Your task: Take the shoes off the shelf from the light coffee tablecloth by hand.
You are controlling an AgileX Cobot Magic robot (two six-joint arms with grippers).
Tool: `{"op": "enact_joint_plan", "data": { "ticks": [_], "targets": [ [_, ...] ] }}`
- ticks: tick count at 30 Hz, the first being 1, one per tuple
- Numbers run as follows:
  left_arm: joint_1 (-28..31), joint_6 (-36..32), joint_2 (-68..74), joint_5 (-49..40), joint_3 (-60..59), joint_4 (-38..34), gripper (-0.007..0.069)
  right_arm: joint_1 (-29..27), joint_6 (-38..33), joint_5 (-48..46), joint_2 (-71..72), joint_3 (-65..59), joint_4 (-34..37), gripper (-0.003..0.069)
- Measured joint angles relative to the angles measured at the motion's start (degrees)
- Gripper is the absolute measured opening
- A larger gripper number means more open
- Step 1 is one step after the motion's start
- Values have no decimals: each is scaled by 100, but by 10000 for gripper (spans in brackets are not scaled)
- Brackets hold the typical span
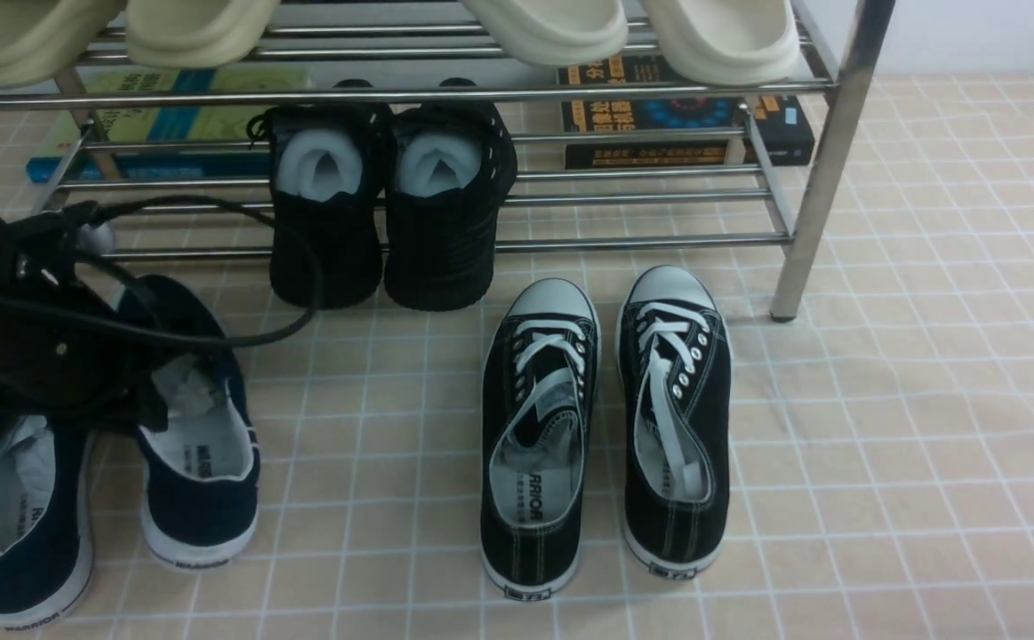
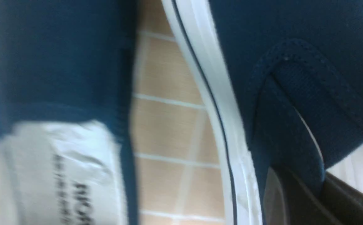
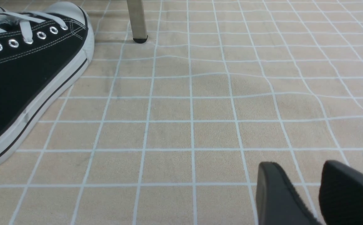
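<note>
**A:** Where are the shoes (image 1: 201,498)?

**B:** Both are off the shelf (image 1: 623,242). They stand side by side on the tablecloth (image 1: 908,427) at the near-left corner, heels toward the near edge. A strip of bare cloth shows between them.

**A:** Left gripper (image 1: 139,396)?

**B:** It is low over the pair, at the inner collar of the right shoe. In the wrist view a dark finger (image 2: 296,200) lies against the collar of one shoe. The jaws are shut.

**A:** Right gripper (image 3: 303,168)?

**B:** The jaws are parted by a narrow gap with cloth showing through it. It holds nothing and sits low over bare cloth.

**A:** Room to move?

**B:** The black lace-up sneakers (image 1: 605,427) stand mid-table in front of the shelf, apart from the navy pair. The black mesh shoes (image 1: 383,222) lie on the lower tier, their near ends past the front bar. The shelf leg (image 1: 814,196) stands to the right, beyond the lace-ups. From there to the right edge is open cloth, slightly wrinkled.
</note>
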State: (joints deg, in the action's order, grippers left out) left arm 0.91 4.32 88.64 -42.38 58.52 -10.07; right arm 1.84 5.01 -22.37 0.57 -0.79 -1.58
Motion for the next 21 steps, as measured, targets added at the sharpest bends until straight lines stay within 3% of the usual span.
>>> {"op": "enact_joint_plan", "data": {
  "ticks": [8,21],
  "targets": [
    [-6,-284,-135,-104,-11,-234,38,0,0,0,0,0,0,237],
    [0,-265,409,188,-81,28,38,0,0,0,0,0,0,237]
  ]
}}
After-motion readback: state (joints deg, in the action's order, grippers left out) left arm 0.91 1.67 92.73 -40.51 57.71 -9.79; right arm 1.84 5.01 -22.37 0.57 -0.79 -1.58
